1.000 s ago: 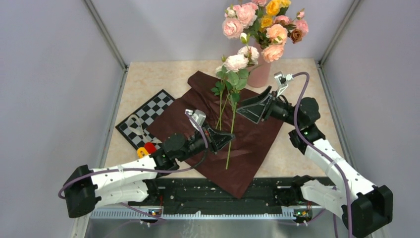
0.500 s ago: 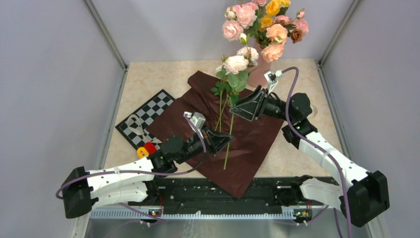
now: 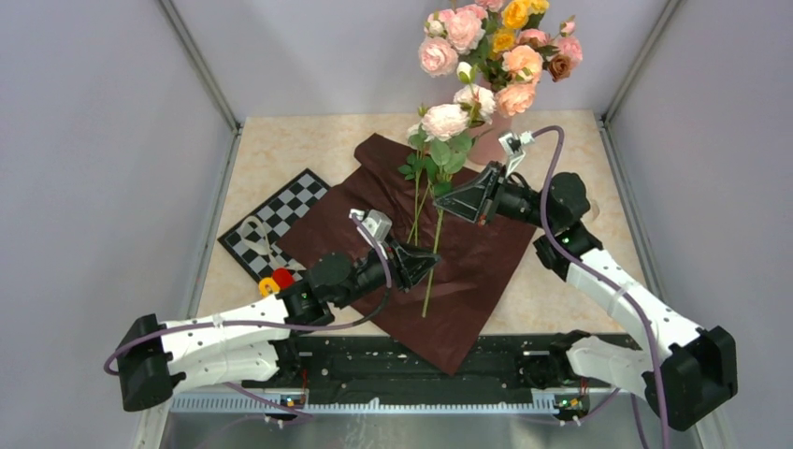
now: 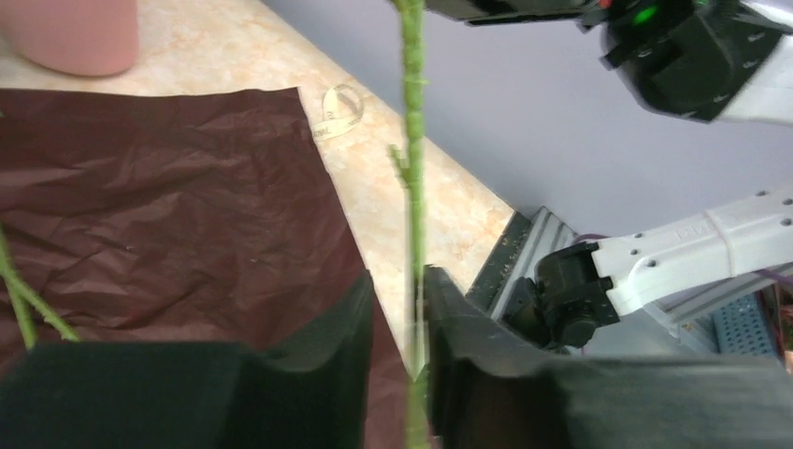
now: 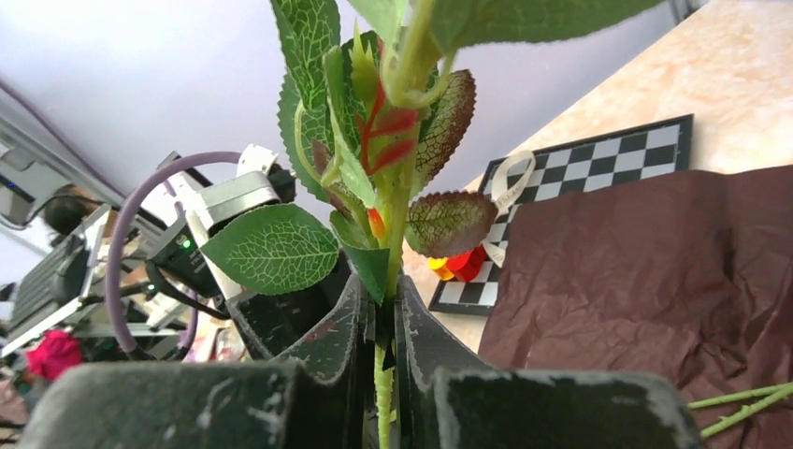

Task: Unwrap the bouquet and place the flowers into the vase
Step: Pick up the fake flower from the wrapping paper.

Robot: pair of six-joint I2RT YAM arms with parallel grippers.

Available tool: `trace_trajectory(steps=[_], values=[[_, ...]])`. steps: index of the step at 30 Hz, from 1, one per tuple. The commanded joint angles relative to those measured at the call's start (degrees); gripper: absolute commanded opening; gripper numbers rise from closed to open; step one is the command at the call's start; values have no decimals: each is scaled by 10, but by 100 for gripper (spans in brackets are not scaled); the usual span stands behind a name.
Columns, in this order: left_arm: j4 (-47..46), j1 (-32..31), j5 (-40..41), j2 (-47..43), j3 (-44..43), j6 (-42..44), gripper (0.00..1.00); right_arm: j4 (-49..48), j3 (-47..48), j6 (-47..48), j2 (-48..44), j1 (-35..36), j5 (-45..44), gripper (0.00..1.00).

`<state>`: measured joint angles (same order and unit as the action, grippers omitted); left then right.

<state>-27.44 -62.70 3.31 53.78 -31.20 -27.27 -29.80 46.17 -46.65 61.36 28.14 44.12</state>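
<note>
The dark red paper [image 3: 482, 267] lies spread flat, with the flowers on it. My right gripper [image 3: 442, 203] [image 5: 382, 285] is shut on one flower's green stem [image 5: 383, 374] just below its leaves [image 5: 271, 248]. This flower's pale pink blooms [image 3: 446, 120] point towards the salmon-pink vase [image 3: 490, 142]. Lower on the same stem [image 4: 411, 140] is my left gripper [image 3: 432, 257] [image 4: 400, 281]. Its jaws stand slightly apart; the stem touches the right finger only. Other thin stems [image 3: 416, 210] rest on the paper.
Larger pink, yellow and brown roses [image 3: 496, 42] fill the vase at the back right. A checkerboard mat [image 3: 276, 220] with cream ribbon [image 3: 254, 234] and a red and yellow piece [image 3: 277, 281] lies left. Another ribbon loop [image 4: 341, 108] lies by the paper. Walls enclose the table.
My right gripper moved left to the stem and closed on it. The left gripper's jaws have loosened a little round the lower stem.
</note>
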Motion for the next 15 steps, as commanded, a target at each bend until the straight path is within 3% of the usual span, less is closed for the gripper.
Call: trace_trajectory(steps=[1, 4, 7, 11, 15], values=[[50, -1, 65, -1, -37, 20, 47, 80, 65, 93, -54, 16, -34, 0], [109, 1, 100, 0, -62, 32, 76, 173, 102, 173, -92, 18, -74, 0], [163, 6, 112, -1, -88, 50, 95, 242, 135, 224, -128, 18, -110, 0], [219, 39, 94, -1, -118, 56, 99, 325, 186, 271, -153, 19, -143, 0], [322, 108, 50, 21, -167, 83, 99, 433, 269, 319, -137, 17, -282, 0]])
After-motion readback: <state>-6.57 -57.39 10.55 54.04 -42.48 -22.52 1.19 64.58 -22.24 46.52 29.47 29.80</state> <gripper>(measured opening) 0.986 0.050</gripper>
